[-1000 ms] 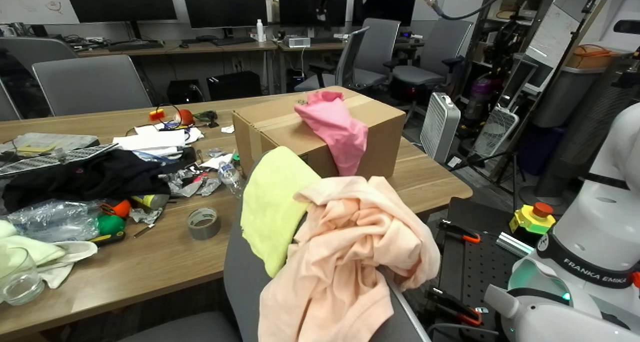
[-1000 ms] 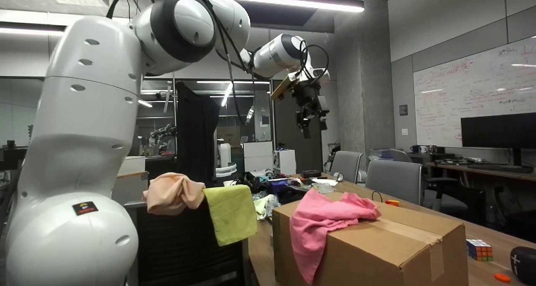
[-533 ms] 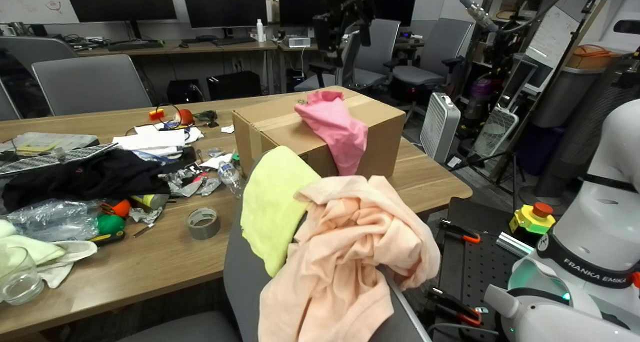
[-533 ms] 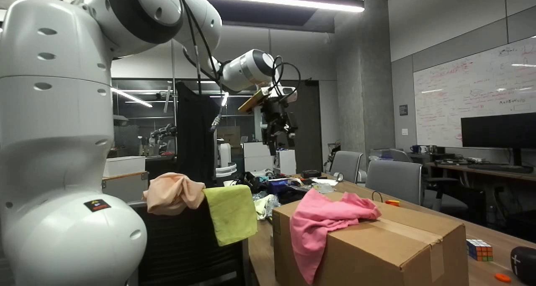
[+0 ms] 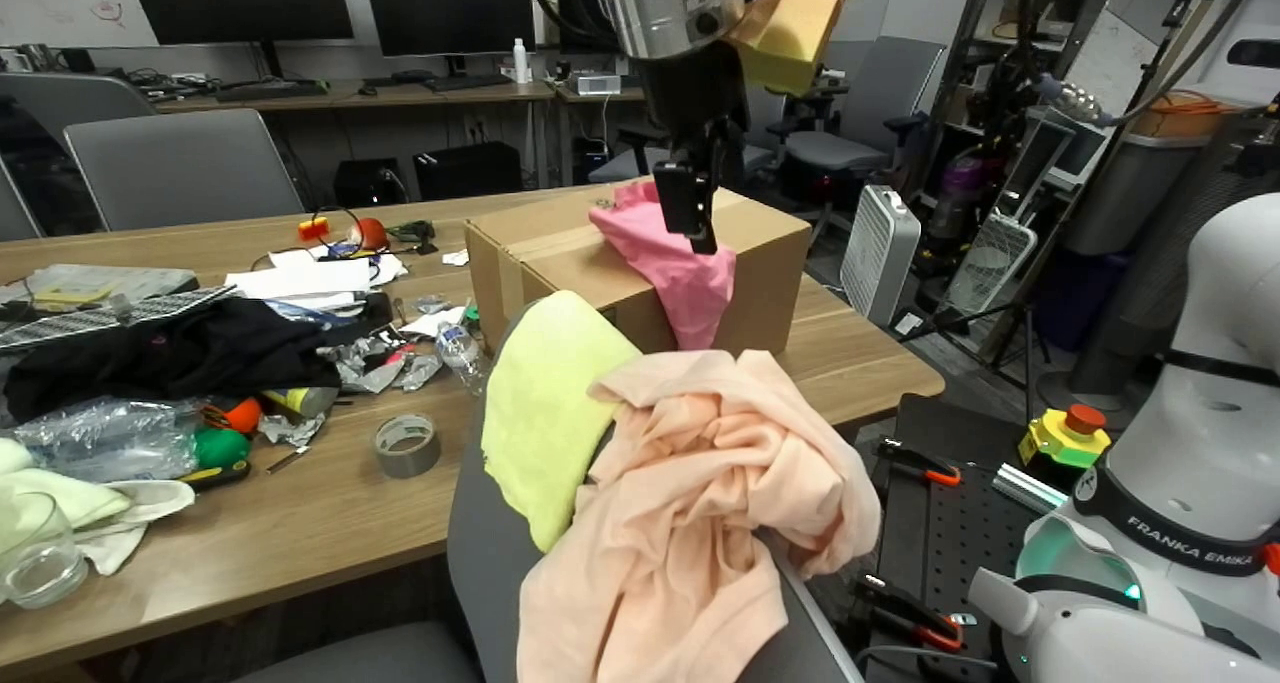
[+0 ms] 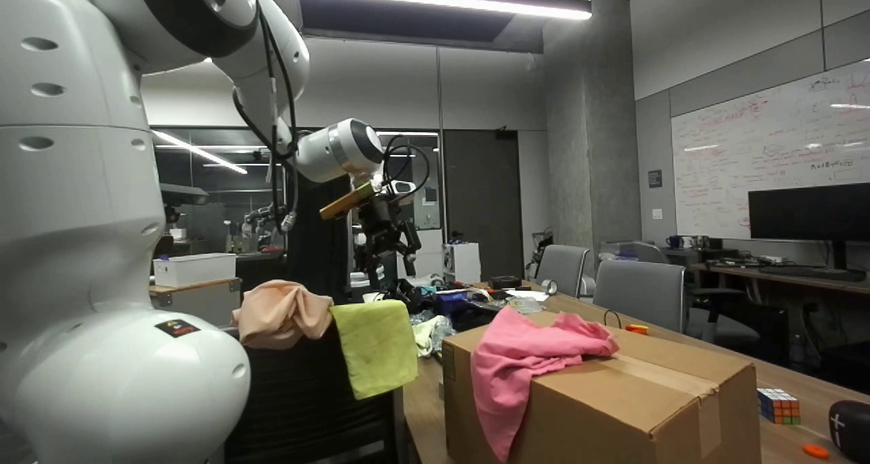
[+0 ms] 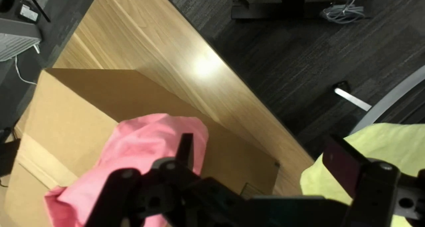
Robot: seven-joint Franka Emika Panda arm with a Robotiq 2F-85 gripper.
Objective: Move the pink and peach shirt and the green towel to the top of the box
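The pink shirt (image 5: pixel 695 303) is draped over the top and down one side of the cardboard box (image 6: pixel 612 409); it also shows in the wrist view (image 7: pixel 139 144). The peach shirt (image 5: pixel 690 483) lies bunched over a chair back; it also shows in an exterior view (image 6: pixel 282 314) and is out of the wrist view. The yellow-green towel (image 5: pixel 550 413) hangs on the same chair back beside it, and shows in an exterior view (image 6: pixel 377 348) and the wrist view (image 7: pixel 391 147). My gripper (image 7: pixel 264 154) is wide open and empty, in the air above the cloths (image 6: pixel 391 267).
The chair back (image 5: pixel 480 543) stands against the table (image 5: pixel 340 523). A tape roll (image 5: pixel 407 445), a bottle (image 5: pixel 460 353), a black cloth (image 5: pixel 180 363) and other clutter lie on the table. A Rubik's cube (image 6: pixel 779 405) and a speaker (image 6: pixel 849 430) are beyond the box.
My gripper has come down and moved away from above the far part of the table toward the chair side. The gripper stays open. The shirts, towel and box have not moved.
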